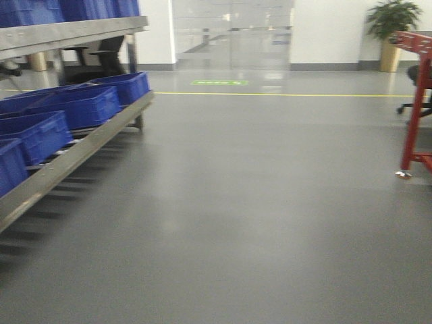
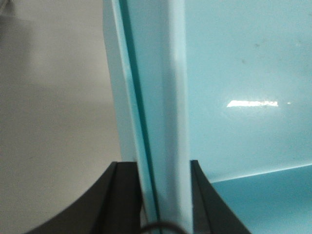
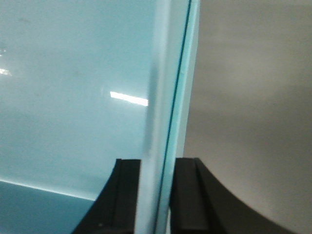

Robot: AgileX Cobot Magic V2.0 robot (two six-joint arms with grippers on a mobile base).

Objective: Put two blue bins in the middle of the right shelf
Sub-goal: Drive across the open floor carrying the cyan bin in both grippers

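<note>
the left gripper (image 2: 165,204) is closed tight on the wall of a blue bin (image 2: 239,73), above the grey floor (image 2: 48,122). the right gripper (image 3: 156,195) pinches a bin wall (image 3: 73,73) too. far off, more blue bins (image 1: 81,104) sit on the left shelf (image 1: 74,154).

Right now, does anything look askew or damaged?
Nothing stands out. The left gripper and right gripper each clamp a wall of the held bin; blue bins sit in a row on the shelf.

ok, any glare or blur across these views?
Front view: soft overall, pale sheen on the floor. Left wrist: white glare streak on the bin wall, rim close up is blurred. Right wrist: similar streak, rim also out of focus.
</note>
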